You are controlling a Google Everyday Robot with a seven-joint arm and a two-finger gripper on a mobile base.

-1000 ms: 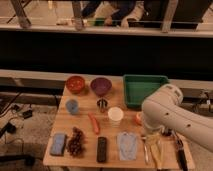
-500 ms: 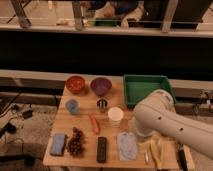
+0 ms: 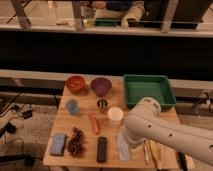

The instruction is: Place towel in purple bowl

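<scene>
Wooden table (image 3: 85,112) stands on a grey floor before a long dark wall with a railing above it. A thick white arm (image 3: 165,132) reaches in from the lower right corner. It bends at a rounded elbow near the tray and turns down toward the table's front edge. The gripper sits under the arm's lower end, hidden from view, well above the right side of the towel (image 3: 121,148). Its jaws stand spread wide and hold nothing.

The towel lies flat at the front edge, between a black bar (image 3: 101,149) and some pale utensils (image 3: 148,151). The purple bowl (image 3: 101,86) sits at the back edge, well apart from the towel, just beside a red bowl (image 3: 76,84). A green tray (image 3: 148,78) fills the back right corner.

Mid-table are a blue cup (image 3: 72,106), a small dark metal piece (image 3: 102,104), a white cup (image 3: 115,114) and an orange stick (image 3: 94,123). A blue block (image 3: 58,144) and a dark red cluster (image 3: 76,141) lie at the front left.

Bare wood shows between the white cup and the purple bowl, apart from the metal piece. Cables trail on the floor to the left.
</scene>
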